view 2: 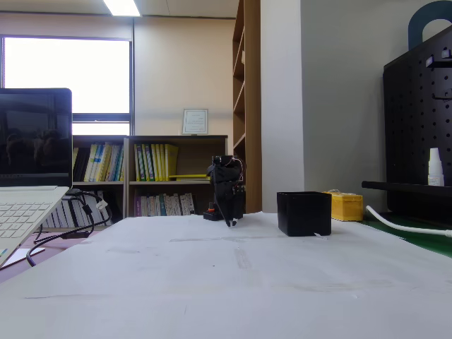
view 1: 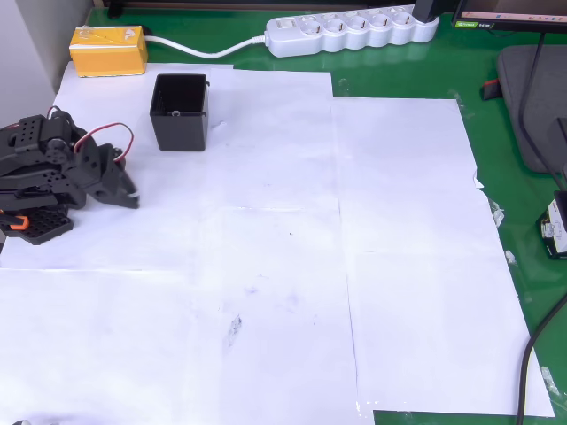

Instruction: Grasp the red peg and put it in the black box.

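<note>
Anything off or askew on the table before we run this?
Nothing spilled or damaged. The small square black plastic box stands upright and open on the white paper sheets, which are smudged and overlap slightly unevenly. The black arm's gripper rests folded at the left edge in the overhead view. I cannot make out a red peg on the paper.

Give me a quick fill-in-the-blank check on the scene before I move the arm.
1. In the overhead view, the black box stands on sheets of ___ paper.
2. The table around the sheets is ___.
3. In the overhead view, the gripper lies lower and to the ___ of the black box.
4. The box by the power strip cable is ___.

Missing words: white; green; left; yellow.
</note>
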You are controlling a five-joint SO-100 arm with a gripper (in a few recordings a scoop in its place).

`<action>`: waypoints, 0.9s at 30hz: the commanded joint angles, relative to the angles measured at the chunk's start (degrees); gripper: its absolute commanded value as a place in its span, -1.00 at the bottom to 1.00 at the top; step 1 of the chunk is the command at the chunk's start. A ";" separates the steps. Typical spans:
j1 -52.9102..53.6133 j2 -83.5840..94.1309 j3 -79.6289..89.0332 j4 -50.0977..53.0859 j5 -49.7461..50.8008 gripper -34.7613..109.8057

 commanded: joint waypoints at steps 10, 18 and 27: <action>-2.02 -5.98 -4.66 4.92 0.35 -0.48; -2.02 -5.98 -4.66 4.92 0.35 -0.48; -2.02 -5.98 -4.66 4.92 0.44 -0.48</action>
